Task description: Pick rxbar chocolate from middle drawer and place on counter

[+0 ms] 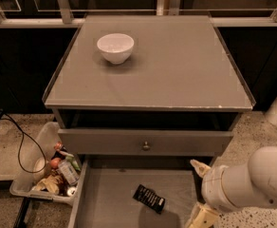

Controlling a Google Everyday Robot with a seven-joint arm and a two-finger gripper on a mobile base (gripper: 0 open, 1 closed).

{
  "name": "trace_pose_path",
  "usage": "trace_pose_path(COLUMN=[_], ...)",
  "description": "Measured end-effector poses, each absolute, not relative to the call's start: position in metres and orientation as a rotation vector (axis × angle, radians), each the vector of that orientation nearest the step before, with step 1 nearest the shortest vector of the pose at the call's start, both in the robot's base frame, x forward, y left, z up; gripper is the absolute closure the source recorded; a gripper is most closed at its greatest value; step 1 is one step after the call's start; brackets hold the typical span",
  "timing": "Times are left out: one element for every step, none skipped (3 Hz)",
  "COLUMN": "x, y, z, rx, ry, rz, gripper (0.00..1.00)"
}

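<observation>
The rxbar chocolate (149, 198), a small black-wrapped bar, lies flat on the grey floor of the open middle drawer (107, 201), right of its middle. My gripper (200, 193) hangs over the drawer's right side, to the right of the bar and apart from it. It is open and empty, with one pale fingertip (198, 166) up and the other (202, 217) down. The counter (176, 65) is the grey cabinet top above.
A white bowl (115, 47) stands on the counter's back left. A shut drawer front with a round knob (145, 145) sits above the open drawer. A clear bin of clutter (43, 175) and a black cable (20, 146) lie on the floor at left.
</observation>
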State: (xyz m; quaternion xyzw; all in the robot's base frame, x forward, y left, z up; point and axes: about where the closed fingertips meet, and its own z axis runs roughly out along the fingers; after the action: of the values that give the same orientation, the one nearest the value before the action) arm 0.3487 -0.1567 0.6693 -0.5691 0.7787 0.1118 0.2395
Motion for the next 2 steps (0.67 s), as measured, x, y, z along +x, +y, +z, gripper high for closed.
trace_pose_path(x=[0.354, 0.365], y=[-0.173, -0.184], z=[0.614, 0.554], rx=[-1.514, -1.45], ry=[2.169, 2.194], rz=[0.29, 0.313], gripper=[0.0, 0.0])
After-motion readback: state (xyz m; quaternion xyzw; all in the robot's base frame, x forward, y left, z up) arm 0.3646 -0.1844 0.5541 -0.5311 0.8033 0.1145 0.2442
